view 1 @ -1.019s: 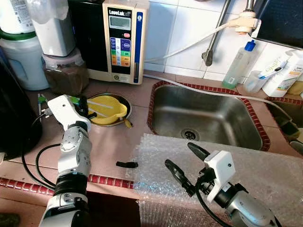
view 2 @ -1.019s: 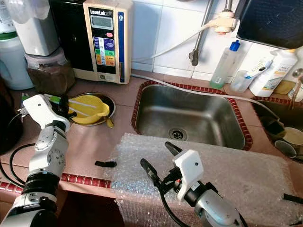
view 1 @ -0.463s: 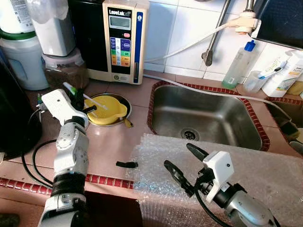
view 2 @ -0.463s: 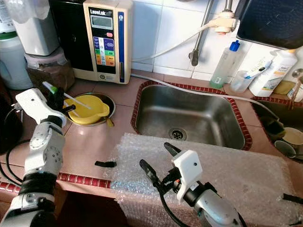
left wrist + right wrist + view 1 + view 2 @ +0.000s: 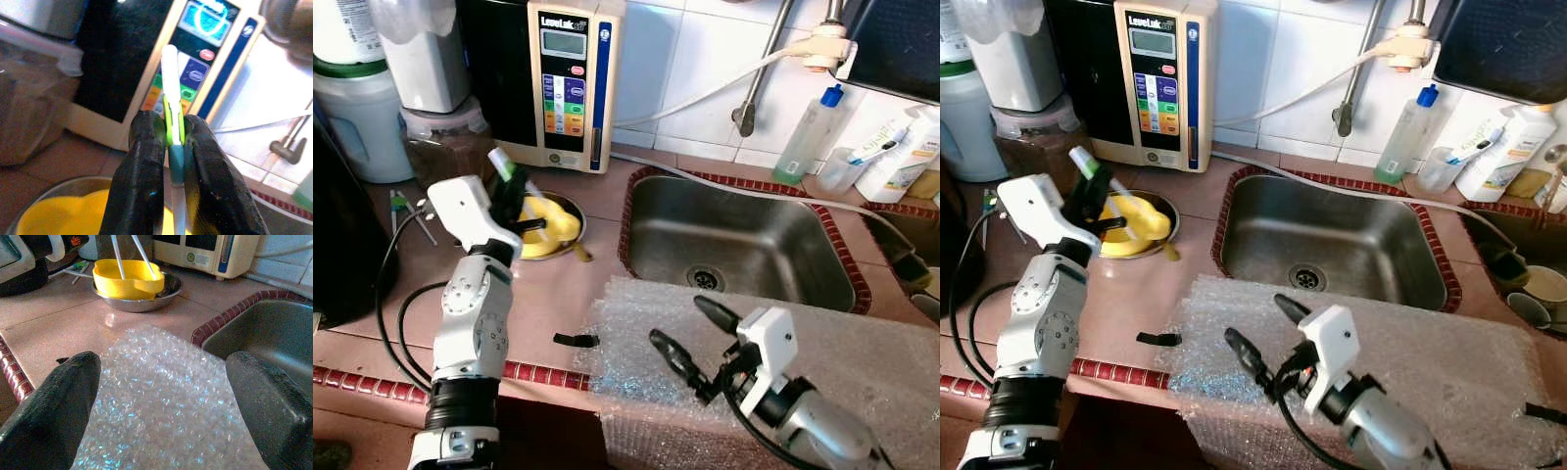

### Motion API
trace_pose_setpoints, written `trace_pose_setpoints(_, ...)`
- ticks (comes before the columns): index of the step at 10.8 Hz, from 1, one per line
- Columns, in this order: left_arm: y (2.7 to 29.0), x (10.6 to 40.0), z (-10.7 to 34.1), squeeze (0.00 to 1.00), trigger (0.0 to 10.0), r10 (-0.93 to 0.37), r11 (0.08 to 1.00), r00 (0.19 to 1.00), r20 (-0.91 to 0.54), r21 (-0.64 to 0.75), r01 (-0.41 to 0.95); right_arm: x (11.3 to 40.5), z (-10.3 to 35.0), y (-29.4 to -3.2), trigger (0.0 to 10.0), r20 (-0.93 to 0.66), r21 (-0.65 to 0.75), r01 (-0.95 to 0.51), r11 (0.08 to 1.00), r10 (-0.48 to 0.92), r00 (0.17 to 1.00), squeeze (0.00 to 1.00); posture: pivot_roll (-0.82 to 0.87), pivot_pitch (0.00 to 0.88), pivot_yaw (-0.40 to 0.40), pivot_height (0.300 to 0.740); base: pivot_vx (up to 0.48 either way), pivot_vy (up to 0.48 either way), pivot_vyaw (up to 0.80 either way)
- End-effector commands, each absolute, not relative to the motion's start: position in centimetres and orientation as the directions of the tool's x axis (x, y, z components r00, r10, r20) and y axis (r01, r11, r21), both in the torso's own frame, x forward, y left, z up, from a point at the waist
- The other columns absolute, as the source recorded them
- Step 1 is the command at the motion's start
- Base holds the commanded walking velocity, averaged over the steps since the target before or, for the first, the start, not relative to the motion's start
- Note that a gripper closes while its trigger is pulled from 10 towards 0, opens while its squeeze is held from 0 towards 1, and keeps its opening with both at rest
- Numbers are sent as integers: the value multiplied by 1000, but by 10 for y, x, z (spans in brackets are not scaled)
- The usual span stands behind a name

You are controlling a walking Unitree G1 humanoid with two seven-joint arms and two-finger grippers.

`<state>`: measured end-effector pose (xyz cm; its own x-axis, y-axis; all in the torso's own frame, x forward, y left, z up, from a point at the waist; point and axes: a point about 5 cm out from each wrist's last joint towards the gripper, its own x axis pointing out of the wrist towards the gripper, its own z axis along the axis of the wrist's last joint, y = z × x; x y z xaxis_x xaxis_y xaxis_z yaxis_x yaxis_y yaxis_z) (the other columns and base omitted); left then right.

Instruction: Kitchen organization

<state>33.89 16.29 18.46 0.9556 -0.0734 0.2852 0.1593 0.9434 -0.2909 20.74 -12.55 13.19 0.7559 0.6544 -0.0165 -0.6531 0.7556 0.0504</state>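
My left gripper [image 5: 516, 192] is shut on a thin green and white utensil [image 5: 170, 88], held upright above the counter. Its black fingers [image 5: 146, 147] pinch the green grip part. Just beyond it sits a yellow bowl [image 5: 555, 225] inside a steel bowl [image 5: 168, 286], with the utensil's two white legs hanging down over it. My right gripper [image 5: 677, 321] hangs open over a sheet of bubble wrap [image 5: 862, 343] at the counter's front edge, nothing between its fingers [image 5: 54, 401].
A steel sink [image 5: 734, 240] lies to the right of the bowls. A cream water machine [image 5: 570, 83] stands against the tiled wall, jars [image 5: 362, 127] at its left, bottles [image 5: 808, 132] at the far right. A small black piece [image 5: 576, 341] lies on the pink counter.
The left gripper has lifted the green and white utensil and swung it to the right, from beside the bowl's left edge to over it. The right gripper has barely moved.
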Motion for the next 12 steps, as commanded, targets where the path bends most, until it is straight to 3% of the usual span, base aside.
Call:
trace_pose_setpoints(1, 149, 336, 190, 0, 0, -145, 933, 941, 305, -274, 233, 212, 139, -131, 10000, -2, 22, -629, 777, 629, 777, 0, 105, 0, -95, 740, 0, 0, 0)
trace_pose_setpoints(5, 107, 321, 213, 0, 0, -424, 870, 819, 387, -78, 487, 232, 162, -141, 10000, 78, -120, -520, 846, 530, 844, 0, 105, 0, -95, 740, 0, 0, 0)
trace_pose_setpoints(8, 90, 314, 219, 0, 0, -518, 826, 760, 393, -1, 564, 239, 168, -142, 10000, 97, -136, -488, 862, 502, 860, 0, 95, 0, -92, 740, 0, 0, 0)
trace_pose_setpoints(12, 55, 292, 209, 0, 0, -739, 633, 589, 328, 36, 773, 255, 164, -130, 10000, 91, -57, -508, 859, 511, 855, 0, 97, 0, -88, 740, 0, 0, 0)
